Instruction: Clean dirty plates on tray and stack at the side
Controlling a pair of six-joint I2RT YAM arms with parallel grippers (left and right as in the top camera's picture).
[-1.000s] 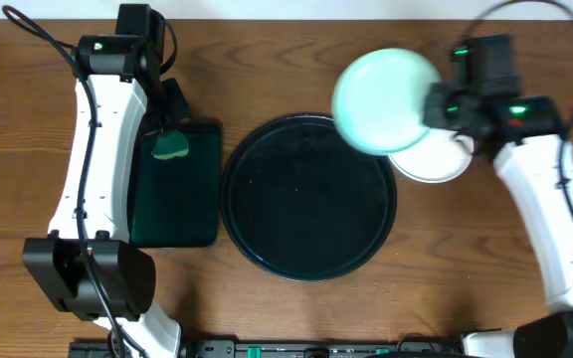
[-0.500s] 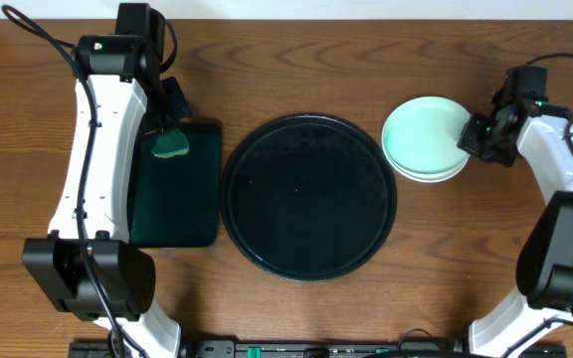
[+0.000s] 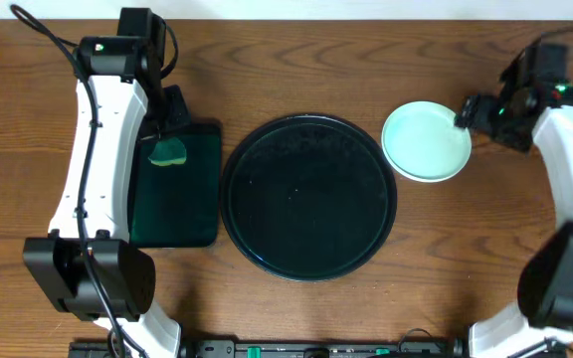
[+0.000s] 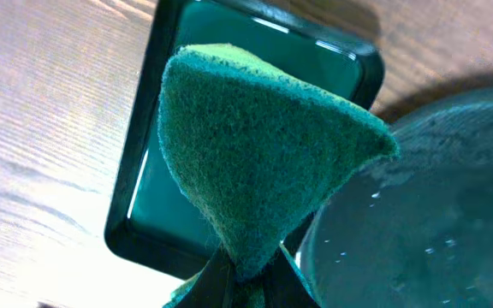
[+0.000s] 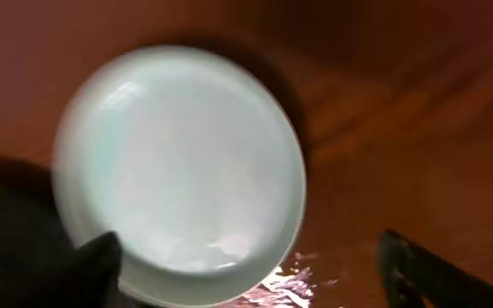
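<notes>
The right gripper [image 3: 469, 111] is seen at the upper right of the overhead frame, jaws spread wide and nothing held, beside the right edge of the plates [image 3: 424, 141]. These are stacked on the table [image 3: 366, 60] just right of the tray [image 3: 306, 199]. At upper left, the green sponge [image 3: 171, 151] is pinched by the closed left gripper [image 4: 245, 275] over the rectangular tray [image 3: 182, 204].
</notes>
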